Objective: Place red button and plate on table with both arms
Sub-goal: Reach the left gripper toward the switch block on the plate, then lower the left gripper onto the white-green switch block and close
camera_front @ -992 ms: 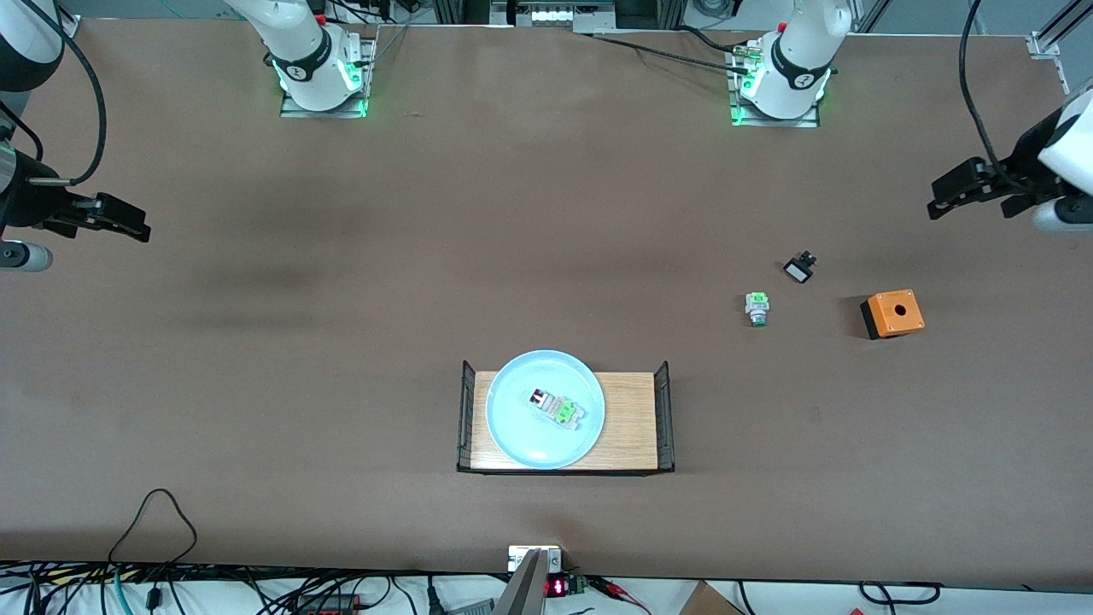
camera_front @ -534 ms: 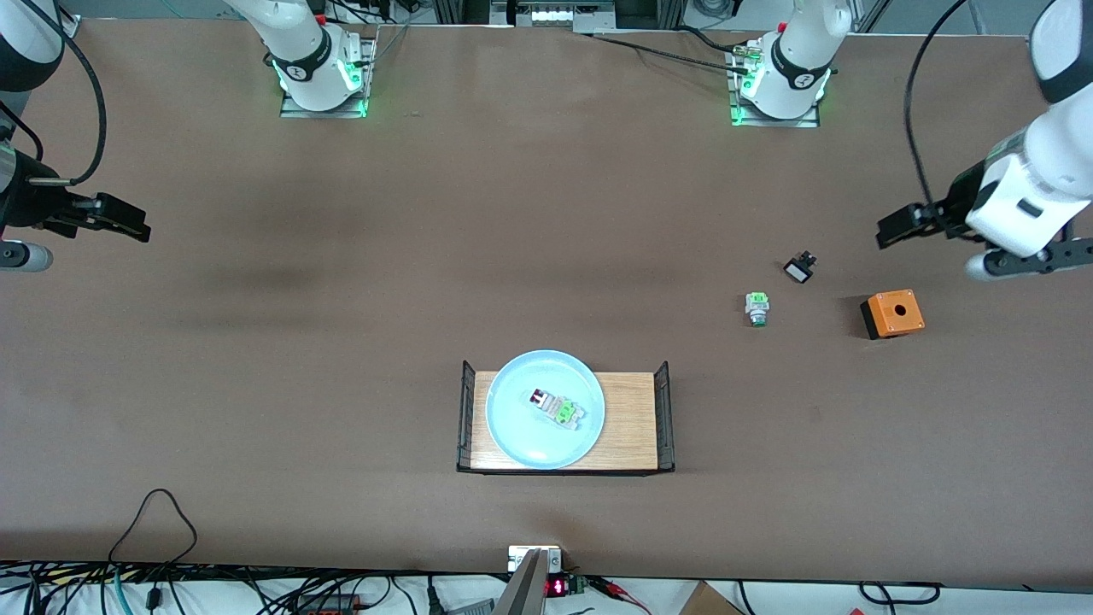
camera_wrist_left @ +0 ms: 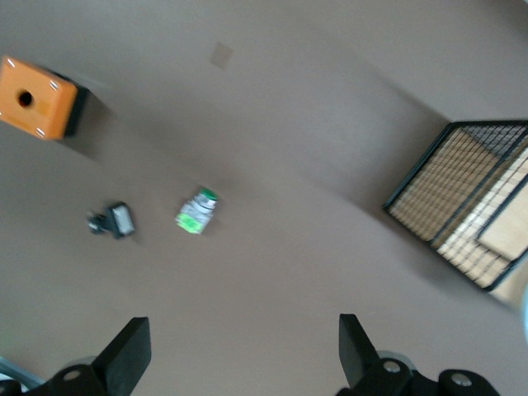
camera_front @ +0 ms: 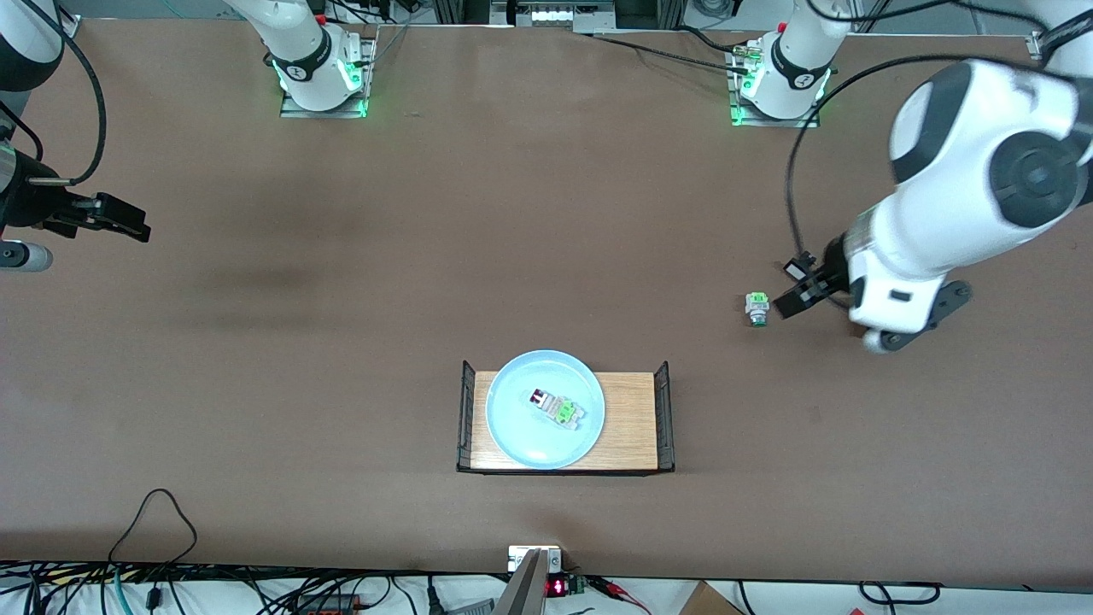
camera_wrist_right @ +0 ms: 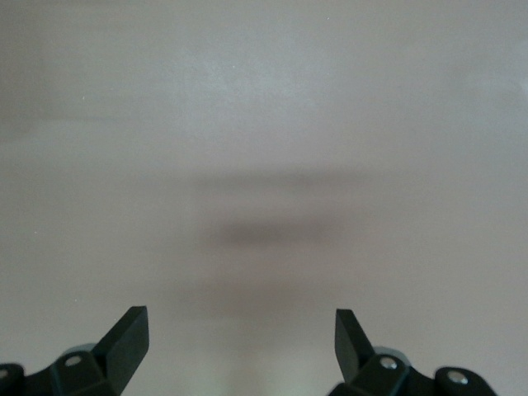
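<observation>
- The table carries a wooden rack near the middle of its front-camera edge.
- The plate lies on the rack.
- The red button lies in the plate.
- The left gripper hangs with fingers apart over the table's left-arm end, by a green switch.
- The right gripper waits, fingers apart, at the right-arm edge.

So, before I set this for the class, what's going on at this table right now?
Nothing is held yet. The red button lies on the pale blue plate, which sits on a small wooden rack on the table. The left end effector, open, is over the table near a green-and-silver switch and a small black-and-white switch, at the left arm's end. The right end effector, open, waits over bare table at the right arm's end.
</observation>
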You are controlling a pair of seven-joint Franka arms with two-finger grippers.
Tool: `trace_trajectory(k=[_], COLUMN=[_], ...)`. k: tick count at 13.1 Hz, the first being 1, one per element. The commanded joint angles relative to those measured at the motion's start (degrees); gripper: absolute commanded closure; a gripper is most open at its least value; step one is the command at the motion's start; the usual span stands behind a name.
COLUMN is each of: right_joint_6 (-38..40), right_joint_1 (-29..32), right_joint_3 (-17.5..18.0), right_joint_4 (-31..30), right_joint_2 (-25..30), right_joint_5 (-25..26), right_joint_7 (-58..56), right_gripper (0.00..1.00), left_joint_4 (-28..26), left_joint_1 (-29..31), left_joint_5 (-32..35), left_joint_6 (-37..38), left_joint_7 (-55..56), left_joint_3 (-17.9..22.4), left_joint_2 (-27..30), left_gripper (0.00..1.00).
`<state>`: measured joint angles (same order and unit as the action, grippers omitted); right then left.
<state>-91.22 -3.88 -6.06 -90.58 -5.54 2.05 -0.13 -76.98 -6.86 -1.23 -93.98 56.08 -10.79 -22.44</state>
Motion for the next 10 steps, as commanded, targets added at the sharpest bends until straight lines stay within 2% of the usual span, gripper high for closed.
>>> trace_trajectory(k=[1, 3, 6, 9, 10], right_joint_6=[0.3, 0.2, 0.3, 0.2, 0.2], right_joint_1=[0.0, 0.0, 0.0, 0.0, 0.0], right_joint_3=[-0.2, -0.2, -0.2, -0.2, -0.2], right_joint_4=[0.1, 0.1, 0.1, 0.1, 0.1], right_joint_2=[0.6, 0.6, 0.6, 0.6, 0.6], right_joint_5=[-1.1, -1.1, -1.1, -1.1, -1.1], right_joint_7=[-0.9, -0.9, -0.9, -0.9, -0.9], right_gripper=[0.0, 0.0, 0.0, 0.0, 0.0], left_joint_4=[12.4, 19.5, 21.4, 22.3, 24.2], left_joint_1=[-3.9, -7.0, -11.1, -18.6, -20.9], left_joint_5=[1.3, 3.9, 4.9, 4.8, 4.9], left_joint_6=[1.6, 0.7, -7.0, -13.8, -15.0], left_joint_7=[11.9, 21.7, 31.3, 39.4, 41.8], left_joint_3=[0.6, 0.7, 2.2, 9.1, 11.1], left_joint_2=[-8.3, -13.1, -15.6, -17.2, -19.2], left_gripper=[0.0, 0.0, 0.0, 0.0, 0.0])
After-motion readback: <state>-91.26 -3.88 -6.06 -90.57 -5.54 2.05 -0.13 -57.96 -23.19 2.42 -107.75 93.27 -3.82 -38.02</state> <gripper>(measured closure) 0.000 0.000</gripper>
